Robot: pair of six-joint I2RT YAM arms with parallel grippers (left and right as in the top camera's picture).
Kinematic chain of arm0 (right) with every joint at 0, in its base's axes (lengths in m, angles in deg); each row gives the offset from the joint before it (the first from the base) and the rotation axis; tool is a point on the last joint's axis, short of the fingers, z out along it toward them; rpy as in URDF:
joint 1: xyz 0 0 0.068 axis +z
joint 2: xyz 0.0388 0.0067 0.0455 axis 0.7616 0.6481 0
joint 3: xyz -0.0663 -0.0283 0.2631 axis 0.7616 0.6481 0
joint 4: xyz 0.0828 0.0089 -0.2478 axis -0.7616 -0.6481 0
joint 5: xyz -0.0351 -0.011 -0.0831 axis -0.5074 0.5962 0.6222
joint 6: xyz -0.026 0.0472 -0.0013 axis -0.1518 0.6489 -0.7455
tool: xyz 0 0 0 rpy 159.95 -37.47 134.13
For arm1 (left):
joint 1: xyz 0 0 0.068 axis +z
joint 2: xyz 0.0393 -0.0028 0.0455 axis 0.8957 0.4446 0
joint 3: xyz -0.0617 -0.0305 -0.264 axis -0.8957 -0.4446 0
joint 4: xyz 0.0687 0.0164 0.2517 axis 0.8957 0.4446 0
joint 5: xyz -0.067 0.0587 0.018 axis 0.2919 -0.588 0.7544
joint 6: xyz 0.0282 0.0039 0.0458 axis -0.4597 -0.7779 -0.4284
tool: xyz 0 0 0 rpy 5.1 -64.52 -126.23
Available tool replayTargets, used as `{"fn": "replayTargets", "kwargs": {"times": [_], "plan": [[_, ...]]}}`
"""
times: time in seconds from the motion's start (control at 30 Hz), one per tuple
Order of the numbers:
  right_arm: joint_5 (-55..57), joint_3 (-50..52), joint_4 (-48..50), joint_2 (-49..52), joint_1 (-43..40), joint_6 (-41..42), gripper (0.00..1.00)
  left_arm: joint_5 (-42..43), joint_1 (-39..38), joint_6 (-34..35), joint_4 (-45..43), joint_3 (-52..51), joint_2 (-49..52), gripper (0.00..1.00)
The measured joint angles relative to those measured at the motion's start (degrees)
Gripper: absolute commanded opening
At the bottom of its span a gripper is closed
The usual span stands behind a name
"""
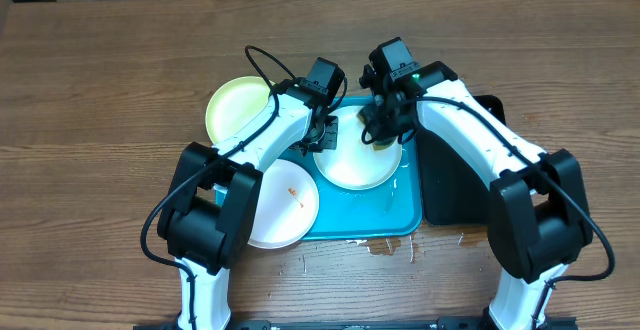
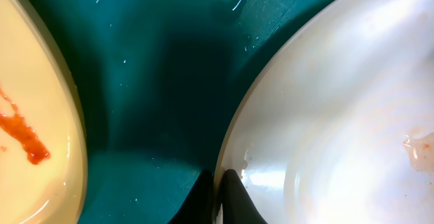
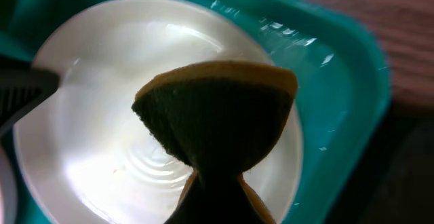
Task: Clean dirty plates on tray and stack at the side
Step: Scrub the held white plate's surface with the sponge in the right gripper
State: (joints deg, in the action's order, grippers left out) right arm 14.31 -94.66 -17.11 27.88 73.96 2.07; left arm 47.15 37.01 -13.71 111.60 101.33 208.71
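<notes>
A white plate (image 1: 352,162) lies on the cyan tray (image 1: 400,215). My left gripper (image 1: 325,133) is shut on this plate's left rim (image 2: 234,149), its fingertips (image 2: 219,183) pinching the edge. My right gripper (image 1: 384,125) is shut on a green and yellow sponge (image 3: 217,115) and holds it over the plate's (image 3: 95,136) far right part. A second white plate (image 1: 285,205) with an orange-red smear (image 2: 24,136) lies in the tray's front left part. The pale yellow-green plate (image 1: 238,110) lies over the tray's far left corner.
A narrow black tray (image 1: 452,175) lies along the cyan tray's right side. Small wet spills and crumbs (image 1: 385,245) mark the wooden table at the tray's front edge. The tray floor (image 2: 149,81) shows water droplets.
</notes>
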Motion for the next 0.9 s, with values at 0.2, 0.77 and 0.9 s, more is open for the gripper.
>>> {"fn": "replayTargets", "kwargs": {"times": [0.2, 0.77, 0.9], "plan": [[3.7, 3.9, 7.5, 0.0, 0.0, 0.0, 0.04, 0.0, 0.0, 0.0, 0.0, 0.0, 0.0, 0.04], [-0.5, 15.1, 21.5, 0.0, -1.0, 0.8, 0.04, 0.0, 0.0, 0.0, 0.3, 0.0, 0.0, 0.04], [-3.4, 14.9, 19.5, 0.0, -1.2, 0.8, 0.04, -0.1, 0.0, 0.0, 0.5, 0.0, 0.0, 0.04]]}}
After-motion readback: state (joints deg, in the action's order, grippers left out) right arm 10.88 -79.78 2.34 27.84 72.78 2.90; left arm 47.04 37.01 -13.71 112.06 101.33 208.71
